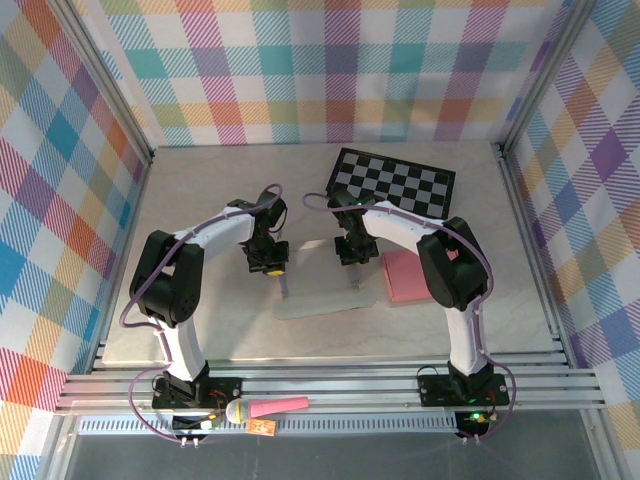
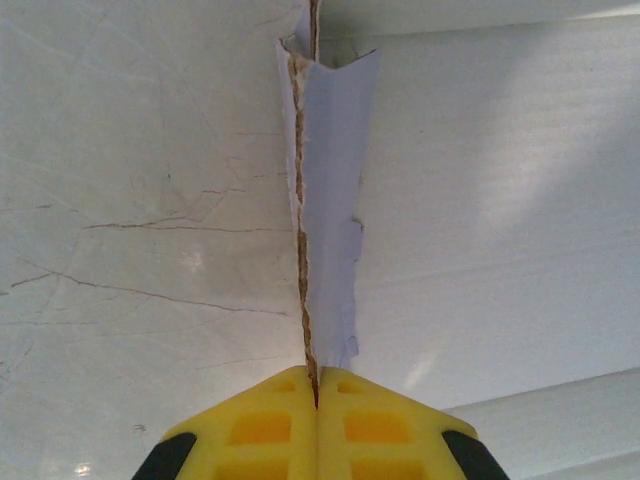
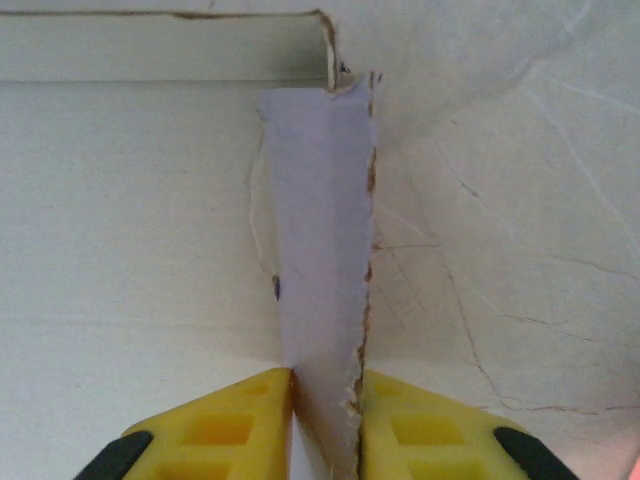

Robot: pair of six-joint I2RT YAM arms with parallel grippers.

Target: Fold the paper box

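Paper box [image 1: 325, 300]: flat white cardboard, mid-table between the arms. Left gripper [image 2: 317, 385]: yellow fingers pinched tight on the upright left flap [image 2: 325, 200], which has a ragged brown edge. Right gripper [image 3: 325, 380]: narrow, closing on the creased right flap [image 3: 320, 230]. Tabletop [image 2: 120, 200] pale, veined like marble.

I'm working in a robotics test cell: plaid-printed walls [image 1: 330, 70] enclose the table [image 1: 220, 170]. Aluminium rails [image 1: 330, 385] frame its near edge.

Left pincer [image 1: 270, 268], right pincer [image 1: 355, 258] at paper box [image 1: 325, 300]
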